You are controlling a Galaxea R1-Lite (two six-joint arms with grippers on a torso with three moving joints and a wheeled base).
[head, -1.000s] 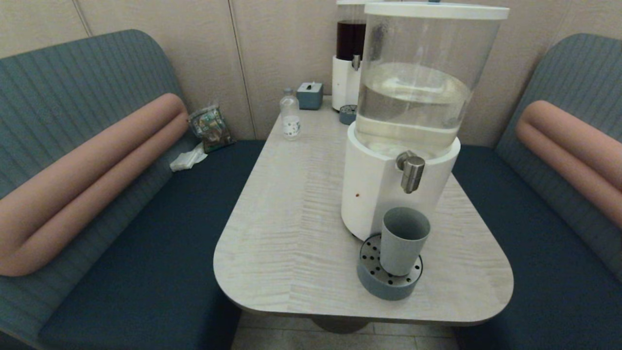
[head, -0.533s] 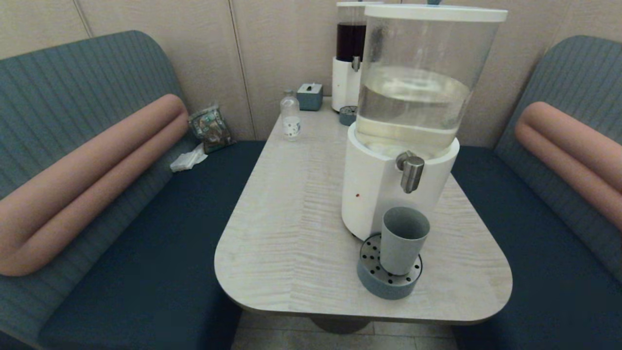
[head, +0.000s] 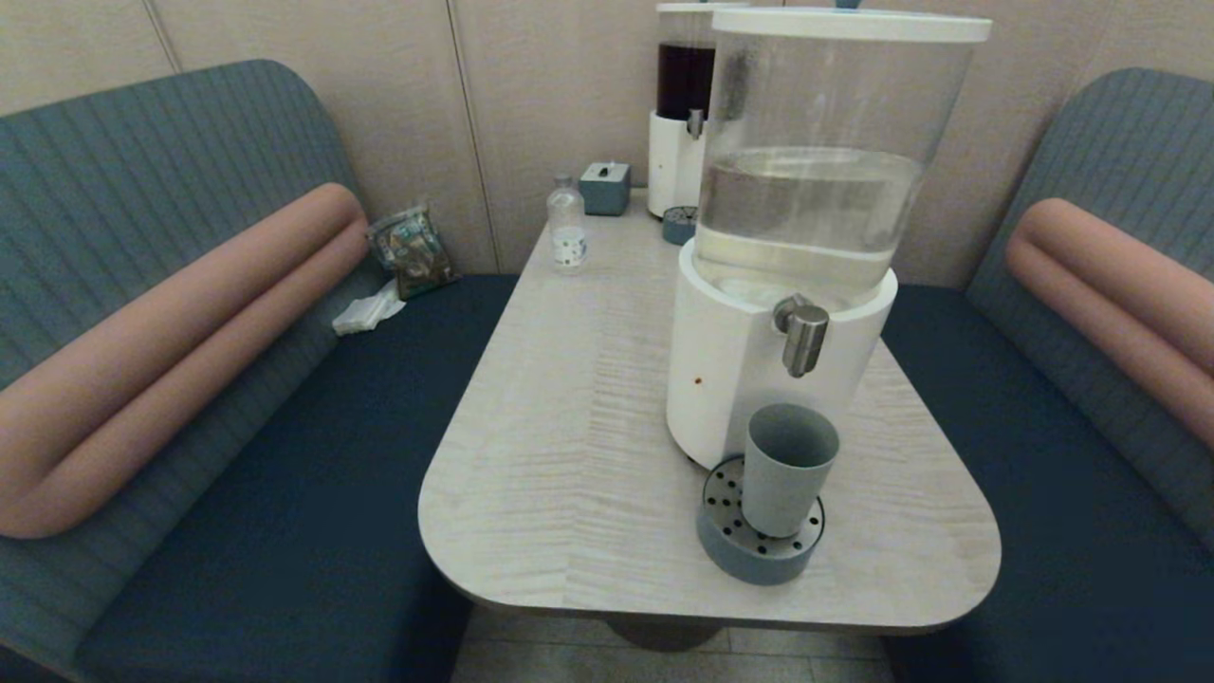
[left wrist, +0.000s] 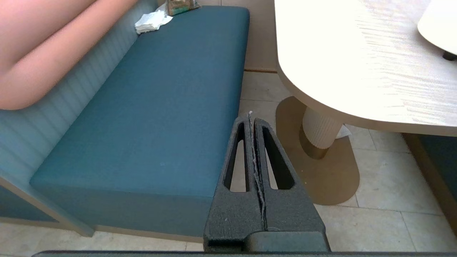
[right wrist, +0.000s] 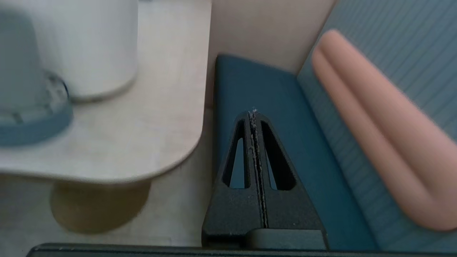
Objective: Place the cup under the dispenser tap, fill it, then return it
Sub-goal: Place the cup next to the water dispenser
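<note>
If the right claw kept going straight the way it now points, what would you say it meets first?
Probably the dark blue bench seat beside the table: the shut right claw points at the seat, past the table's edge. Depth is unclear.

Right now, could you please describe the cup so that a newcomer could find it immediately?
On the table, find the big dispenser with the clear tank. The cup stands upright before its white base, on the round perforated drip tray, below the steel dispenser tap. It is the only handleless grey-green tumbler.
</note>
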